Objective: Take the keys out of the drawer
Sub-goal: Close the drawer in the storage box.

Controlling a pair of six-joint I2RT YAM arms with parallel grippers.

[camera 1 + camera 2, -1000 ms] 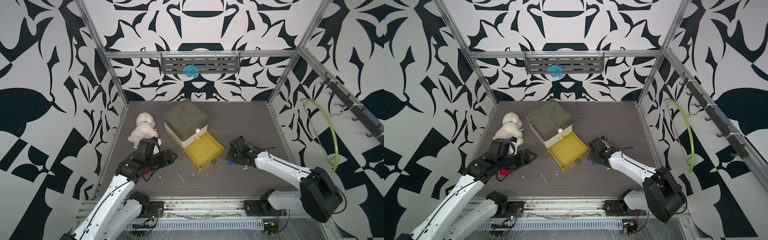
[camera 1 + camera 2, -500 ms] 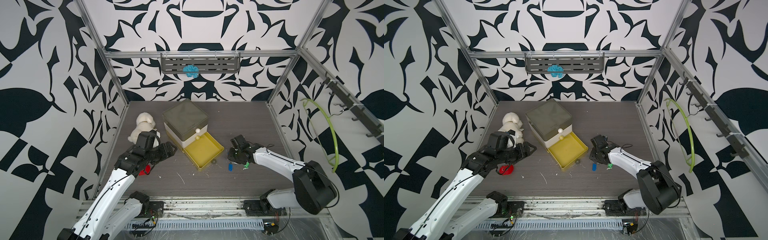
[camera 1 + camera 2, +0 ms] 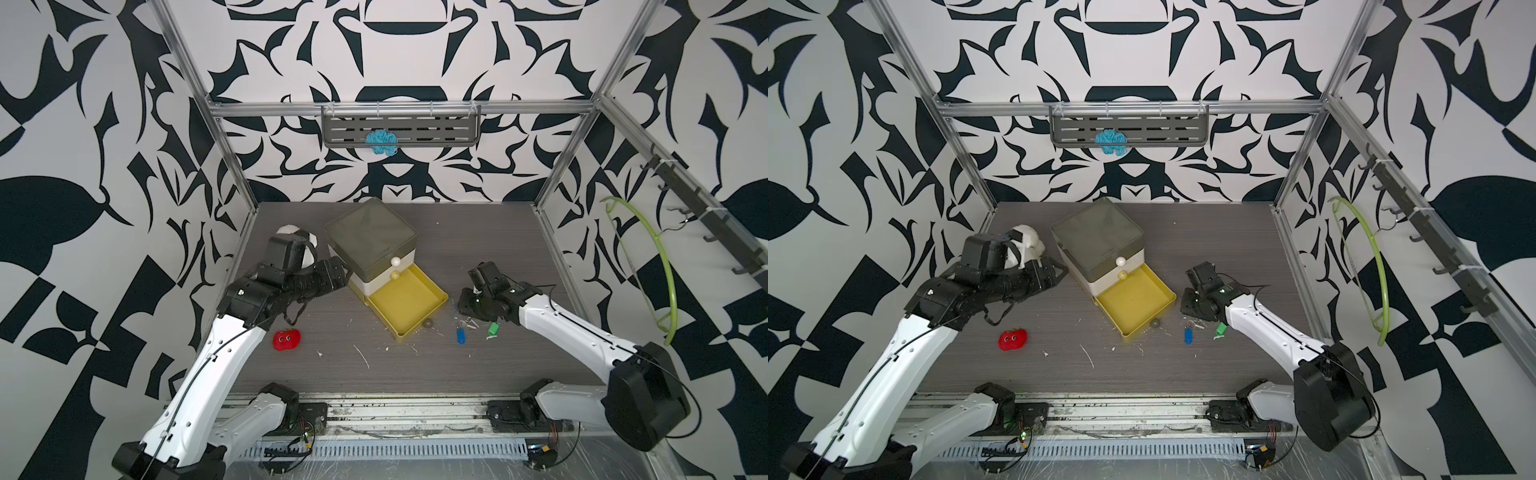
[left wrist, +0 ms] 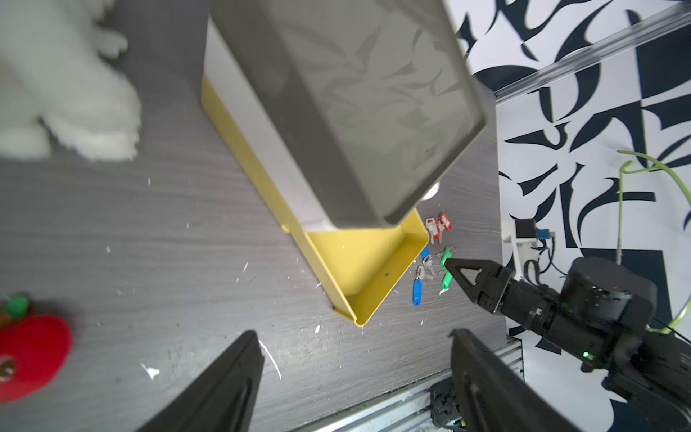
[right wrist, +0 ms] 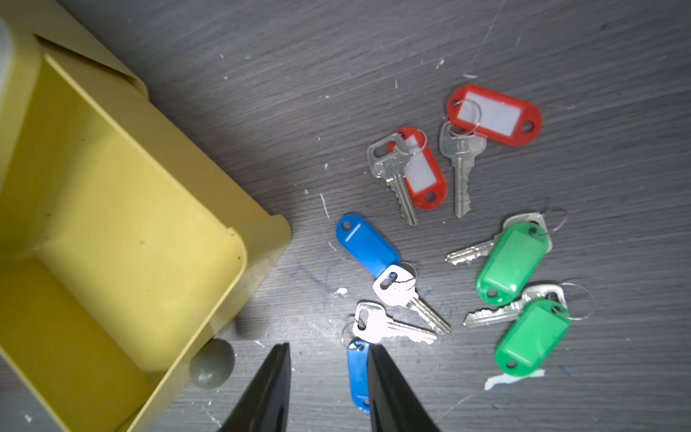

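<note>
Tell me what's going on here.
The yellow drawer is pulled out and looks empty. The keys, with red, green and blue tags, lie on the table beside it. The right gripper hovers over them with its jaws apart, holding nothing. The left gripper is open and empty too, on the other side of the drawer unit.

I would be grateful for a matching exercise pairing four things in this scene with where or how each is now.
1. keys
2. yellow drawer
3. red plush strawberry
4. blue fuzzy item

A. on the wall shelf
B. alone on the table, robot's left side
C. pulled open, empty
D. scattered on the table beside the drawer

Pairs: 1-D, 2-C, 3-B, 4-A
</note>
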